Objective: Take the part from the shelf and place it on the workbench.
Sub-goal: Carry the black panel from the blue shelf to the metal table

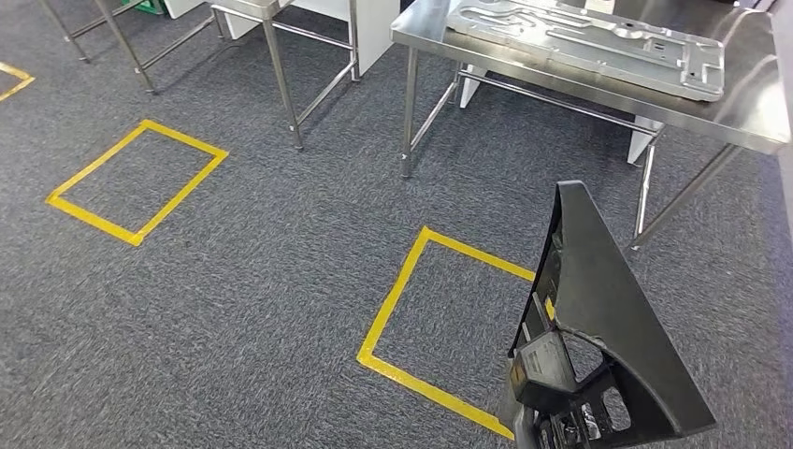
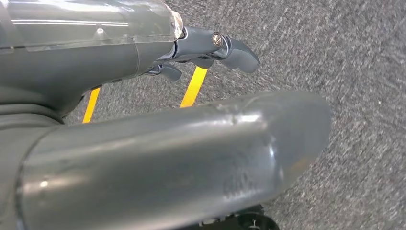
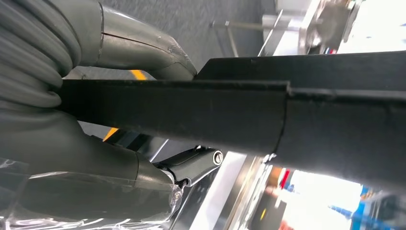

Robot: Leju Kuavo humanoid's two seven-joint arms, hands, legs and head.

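The right hand (image 3: 110, 143) grips the black part (image 1: 598, 327); the left hand (image 2: 201, 48) hangs empty, fingers apart. The desk (image 1: 748, 112) is near; the long part could clip its edge.

Workshop: steel workbenches (image 1: 748, 112), floor tape (image 1: 140, 182)

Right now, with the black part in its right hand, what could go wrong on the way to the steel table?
The long black part juts well past the right hand, so its tip could strike the workbench edge or leg. A metal panel already lies there, leaving little bare surface for setting it down.
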